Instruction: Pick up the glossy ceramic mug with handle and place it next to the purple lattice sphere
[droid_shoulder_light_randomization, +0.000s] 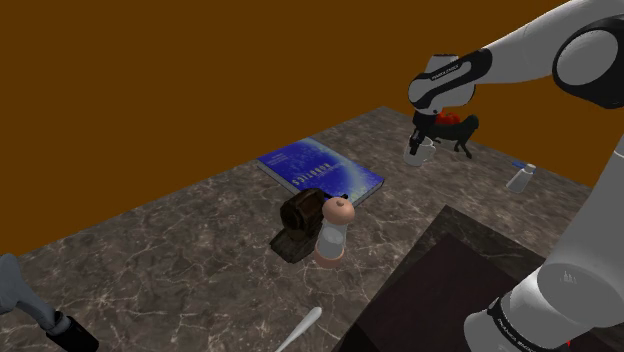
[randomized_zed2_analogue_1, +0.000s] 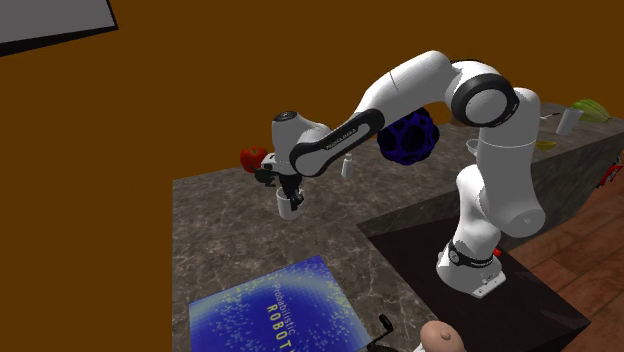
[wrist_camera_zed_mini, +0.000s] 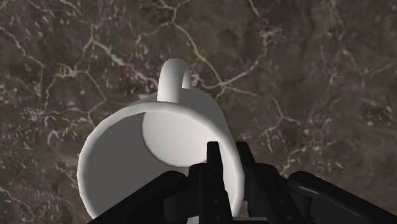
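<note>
**A:** Where do we find the mug?

**B:** In the shoulder view we see the white mug (droid_shoulder_light_randomization: 424, 155) at the far side of the dark marbled desk (droid_shoulder_light_randomization: 170, 235). It is at about two o'clock from the blue book (droid_shoulder_light_randomization: 320, 170), right under the gripper (droid_shoulder_light_randomization: 418, 143).

**A:** And how do the fingers stand?

**B:** We see them clenched on it. In the wrist view the fingers (wrist_camera_zed_mini: 213, 159) pinch the mug's wall at the rim, one inside and one outside. The handle (wrist_camera_zed_mini: 174, 76) is on the side away from them.

**A:** Is it off the desk?

**B:** We cannot tell.

**A:** Where is the sphere?

**B:** In the second exterior view we find the lattice sphere (randomized_zed2_analogue_1: 412, 142), a dark blue-purple. It is at two o'clock from the mug and well apart from it, partly behind the white arm (randomized_zed2_analogue_1: 400, 85). A small white bottle (randomized_zed2_analogue_1: 348, 167) shows between the two. A red object (randomized_zed2_analogue_1: 253, 158) lies near the gripper, between ten and eleven o'clock from it.

**A:** What else do we have on the desk?

**B:** In the shoulder view a dark brown object (droid_shoulder_light_randomization: 298, 222) and a shaker (droid_shoulder_light_randomization: 333, 232) with a pinkish cap stand together at six o'clock from the book. The shaker is just beside the brown object, at three o'clock from it. The dark stand (droid_shoulder_light_randomization: 450, 290) is at four o'clock from the shaker.
</note>
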